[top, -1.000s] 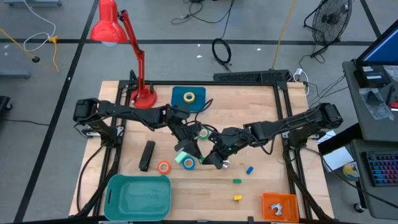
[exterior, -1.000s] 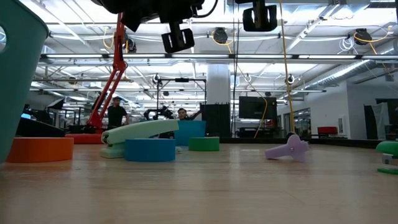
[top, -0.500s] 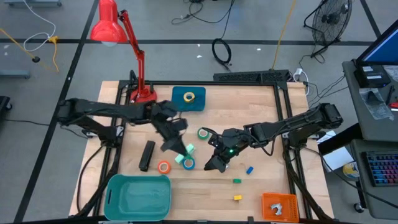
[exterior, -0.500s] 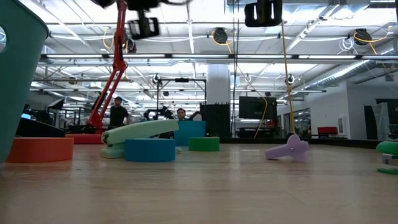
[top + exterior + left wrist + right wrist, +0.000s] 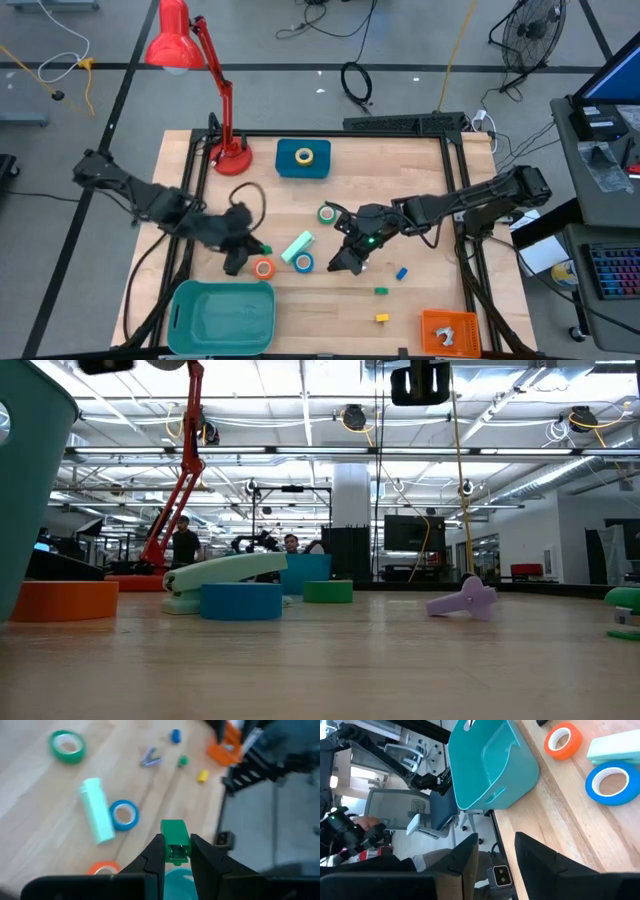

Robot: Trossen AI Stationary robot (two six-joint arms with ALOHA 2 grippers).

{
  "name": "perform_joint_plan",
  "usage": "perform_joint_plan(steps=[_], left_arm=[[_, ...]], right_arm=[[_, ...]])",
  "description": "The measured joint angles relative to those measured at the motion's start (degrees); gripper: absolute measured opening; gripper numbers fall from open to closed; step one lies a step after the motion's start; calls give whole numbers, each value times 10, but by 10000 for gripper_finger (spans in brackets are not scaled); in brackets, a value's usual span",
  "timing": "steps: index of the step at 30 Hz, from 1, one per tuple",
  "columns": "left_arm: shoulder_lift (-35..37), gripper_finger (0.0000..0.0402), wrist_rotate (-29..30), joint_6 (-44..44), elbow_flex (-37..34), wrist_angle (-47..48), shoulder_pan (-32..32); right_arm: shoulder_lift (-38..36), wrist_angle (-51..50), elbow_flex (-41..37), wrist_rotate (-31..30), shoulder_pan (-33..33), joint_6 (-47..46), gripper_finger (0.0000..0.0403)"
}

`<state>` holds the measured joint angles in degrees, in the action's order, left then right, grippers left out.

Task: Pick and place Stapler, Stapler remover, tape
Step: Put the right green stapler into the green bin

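My left gripper (image 5: 174, 842) hangs above the table's near left part, high over the black stapler (image 5: 236, 254), shut on a small bright-green piece (image 5: 173, 831). Flat on the wood lie the mint-green block (image 5: 297, 246) and the orange (image 5: 264, 268), blue (image 5: 302, 262) and green (image 5: 327, 213) tape rolls. A yellow roll (image 5: 303, 156) sits on a blue box. The lilac stapler remover (image 5: 149, 757) lies farther right. My right gripper (image 5: 345, 262) hovers open near the table's middle, with nothing between its fingers (image 5: 535, 855). My left gripper pinches the small green piece by its two sides (image 5: 175, 851) between its two fingers, with the piece's end sticking out past the fingertips. The fingers slant downward. The piece is lifted clear of the table.
A teal bin (image 5: 222, 315) stands at the near left edge, below my left gripper. A red desk lamp (image 5: 228, 150) stands at the far left, an orange thing (image 5: 448, 330) at the near right. Small blue (image 5: 401, 272), green (image 5: 381, 291) and yellow (image 5: 381, 318) cubes lie right of centre.
My left arm has swung from the table's middle toward the left edge, and its wrist has turned. It carries the green piece to above the black stapler, beside the teal bin. The tapes and the mint-green block stay in place.
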<state>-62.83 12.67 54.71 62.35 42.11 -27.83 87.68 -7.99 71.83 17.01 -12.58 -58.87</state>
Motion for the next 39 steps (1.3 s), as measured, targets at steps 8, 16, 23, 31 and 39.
perform_joint_plan(steps=[8,16,23,31,39], left_arm=[[0,64,116,193,-106,-43,-146],[-14,64,159,256,-274,-300,-206],[-53,64,101,241,-306,-300,-193],[-95,64,90,230,-306,-347,-193],[-145,64,9,230,-306,-350,-194]], right_arm=[[0,3,0,12,17,1,125],[0,5,0,10,22,6,124],[0,5,0,13,25,-18,125],[0,5,0,13,25,-19,125],[0,4,0,14,25,-3,125]])
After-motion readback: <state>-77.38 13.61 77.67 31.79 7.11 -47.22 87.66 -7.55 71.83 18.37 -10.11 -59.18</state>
